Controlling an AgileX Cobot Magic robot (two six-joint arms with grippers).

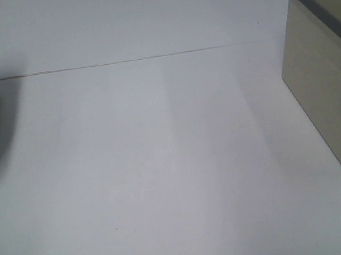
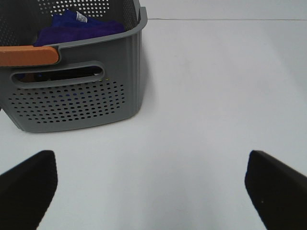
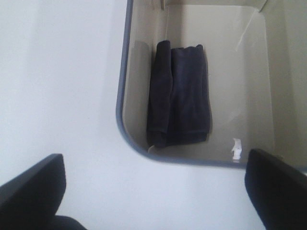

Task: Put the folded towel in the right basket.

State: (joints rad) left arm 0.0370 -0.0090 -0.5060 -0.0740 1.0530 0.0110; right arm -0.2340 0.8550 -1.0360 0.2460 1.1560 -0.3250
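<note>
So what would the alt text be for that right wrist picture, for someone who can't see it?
A folded dark towel lies inside a beige basket with a grey rim, seen from above on a white table. The open right gripper shows as two black fingertips in the near corners.

A matt white table (image 1: 163,166) carries a perforated grey plastic basket (image 2: 76,96) with an orange handle (image 2: 29,56) and a smooth beige basket (image 3: 240,72), seemingly plastic; a soft dark cloth towel (image 3: 180,93) lies inside it.
</note>
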